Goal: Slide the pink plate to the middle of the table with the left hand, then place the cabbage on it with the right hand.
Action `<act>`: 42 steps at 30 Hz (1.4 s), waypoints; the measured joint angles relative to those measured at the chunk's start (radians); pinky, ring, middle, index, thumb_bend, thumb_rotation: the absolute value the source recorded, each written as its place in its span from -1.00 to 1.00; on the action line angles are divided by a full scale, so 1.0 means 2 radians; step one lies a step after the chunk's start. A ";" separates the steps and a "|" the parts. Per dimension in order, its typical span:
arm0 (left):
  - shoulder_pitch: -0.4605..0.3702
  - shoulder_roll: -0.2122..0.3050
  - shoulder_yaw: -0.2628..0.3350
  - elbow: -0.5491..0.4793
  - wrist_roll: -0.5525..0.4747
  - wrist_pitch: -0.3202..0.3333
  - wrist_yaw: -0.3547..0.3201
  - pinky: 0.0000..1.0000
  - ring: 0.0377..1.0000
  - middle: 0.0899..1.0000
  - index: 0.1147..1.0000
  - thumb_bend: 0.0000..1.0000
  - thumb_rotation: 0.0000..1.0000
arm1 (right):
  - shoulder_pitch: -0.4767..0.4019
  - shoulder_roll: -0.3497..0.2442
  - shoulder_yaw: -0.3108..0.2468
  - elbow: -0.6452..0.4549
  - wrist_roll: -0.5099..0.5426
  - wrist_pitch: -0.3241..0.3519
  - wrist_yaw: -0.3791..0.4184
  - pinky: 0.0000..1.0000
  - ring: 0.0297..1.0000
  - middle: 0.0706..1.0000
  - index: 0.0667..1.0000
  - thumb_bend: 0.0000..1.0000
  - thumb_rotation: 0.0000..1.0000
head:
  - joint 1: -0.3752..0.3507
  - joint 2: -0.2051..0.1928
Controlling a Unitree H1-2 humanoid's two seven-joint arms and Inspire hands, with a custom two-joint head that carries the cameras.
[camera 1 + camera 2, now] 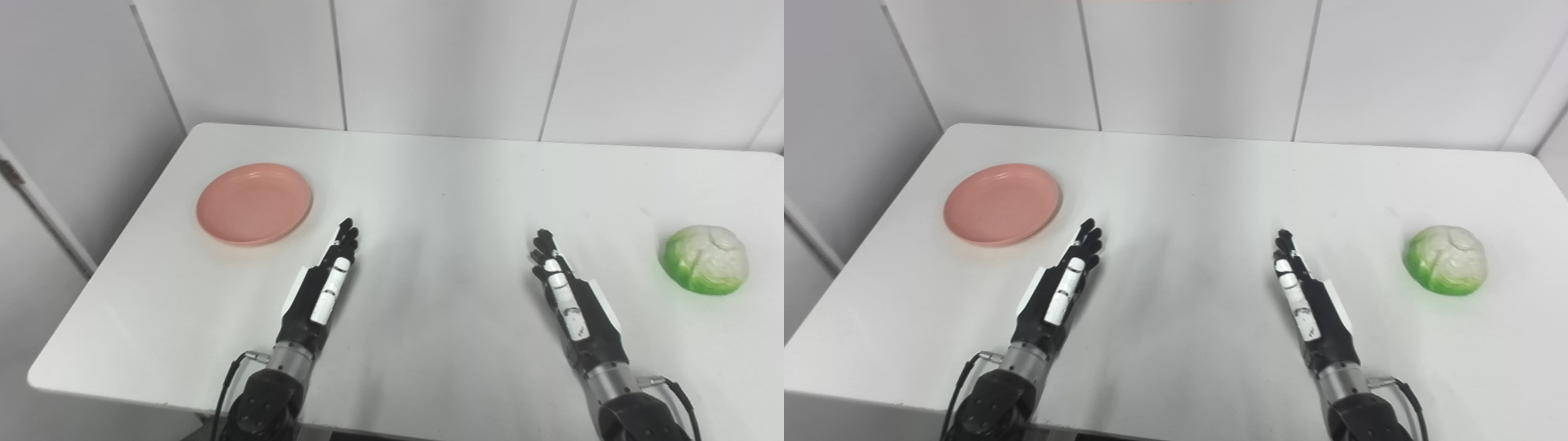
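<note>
A pink plate (254,203) lies flat on the left part of the white table (429,184), with nothing on it. A green and white cabbage (705,259) rests near the right edge. My left hand (324,282) hovers just right of and nearer than the plate, fingers stretched forward, open and holding nothing. My right hand (566,294) is held the same way at centre right, open, well left of the cabbage. Neither hand touches an object.
The table's near edge (153,401) runs just below both wrists, with a rounded corner at the left. White wall panels (429,61) stand right behind the far edge. A broad bare stretch of tabletop (1182,257) lies between the two hands.
</note>
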 measured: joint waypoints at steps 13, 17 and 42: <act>-0.025 -0.012 -0.003 0.034 0.022 -0.015 0.003 1.00 1.00 1.00 1.00 -0.12 1.00 | -0.004 -0.004 -0.006 0.015 0.014 -0.020 0.011 1.00 1.00 1.00 1.00 -0.55 1.00 | 0.041 -0.026; -0.025 -0.013 -0.002 0.034 0.023 -0.015 0.003 1.00 1.00 1.00 1.00 -0.16 1.00 | -0.004 -0.004 -0.006 0.015 0.012 -0.020 0.011 1.00 1.00 1.00 1.00 -0.54 1.00 | 0.041 -0.025; -0.023 -0.013 0.003 0.028 0.020 -0.022 0.002 0.99 0.99 1.00 1.00 -0.16 1.00 | -0.010 0.000 -0.006 0.020 0.011 -0.020 0.010 1.00 1.00 1.00 1.00 -0.57 1.00 | 0.041 -0.034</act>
